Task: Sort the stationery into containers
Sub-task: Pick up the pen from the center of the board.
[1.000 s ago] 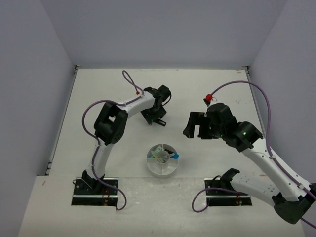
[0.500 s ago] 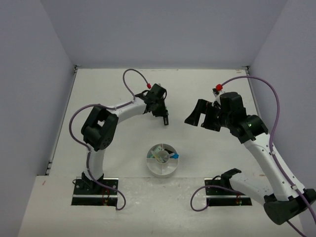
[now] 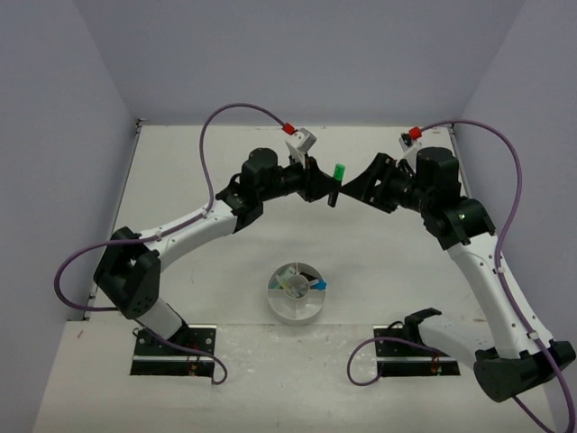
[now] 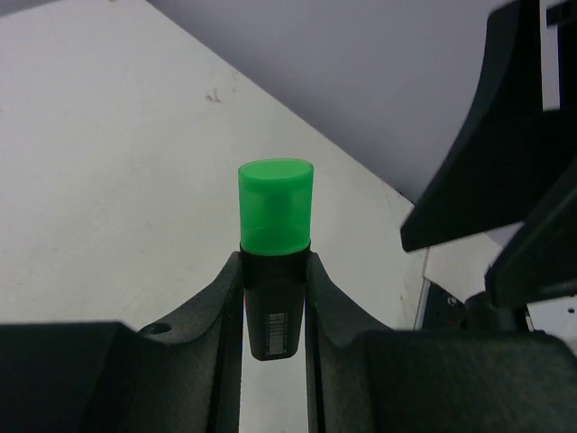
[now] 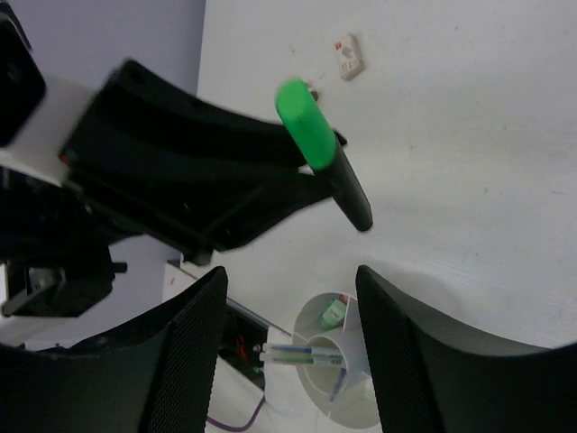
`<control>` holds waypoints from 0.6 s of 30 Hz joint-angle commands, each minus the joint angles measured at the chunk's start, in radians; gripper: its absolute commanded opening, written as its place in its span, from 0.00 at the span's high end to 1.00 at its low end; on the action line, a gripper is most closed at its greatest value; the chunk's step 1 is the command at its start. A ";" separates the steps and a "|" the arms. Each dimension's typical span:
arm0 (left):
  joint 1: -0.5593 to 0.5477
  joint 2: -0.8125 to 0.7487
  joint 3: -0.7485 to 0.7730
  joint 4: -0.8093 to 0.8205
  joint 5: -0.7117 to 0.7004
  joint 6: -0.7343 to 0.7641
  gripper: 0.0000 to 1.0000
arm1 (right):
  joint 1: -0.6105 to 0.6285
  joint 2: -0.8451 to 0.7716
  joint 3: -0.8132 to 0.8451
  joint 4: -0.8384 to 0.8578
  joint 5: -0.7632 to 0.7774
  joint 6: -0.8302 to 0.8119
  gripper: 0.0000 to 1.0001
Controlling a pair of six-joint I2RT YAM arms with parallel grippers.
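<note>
My left claw (image 4: 275,271) has risen, clamped on the green highlighter (image 4: 275,212), cap sticking out; my right claw (image 3: 365,185) gapes just beside it.

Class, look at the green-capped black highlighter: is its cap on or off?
On: the translucent green cap sits flush on the black plastic highlighter gripped by the left end effector.

Left wrist view: lower barrel of green highlighter (image 4: 275,216) visible between fingers (image 4: 225,316) of left gripper (image 4: 273,271); right gripper (image 4: 451,262) cut off by right edge and out of focus. Right wrist view: dish (image 5: 356,401) cut by bottom edge, pens (image 5: 302,354) partly behind its wall. Top view: dish contents too small to identify.
</note>
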 commanded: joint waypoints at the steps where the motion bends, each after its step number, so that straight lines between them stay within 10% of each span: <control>1: -0.069 -0.027 -0.011 0.045 0.042 0.080 1.00 | -0.011 0.031 0.051 0.041 0.062 -0.004 0.42; 12: -0.080 -0.070 -0.034 0.090 0.060 0.043 1.00 | -0.009 0.085 0.081 0.010 0.030 -0.083 0.74; 18: -0.079 -0.059 -0.001 0.078 0.072 0.039 1.00 | -0.008 0.083 0.066 0.024 -0.023 -0.117 0.59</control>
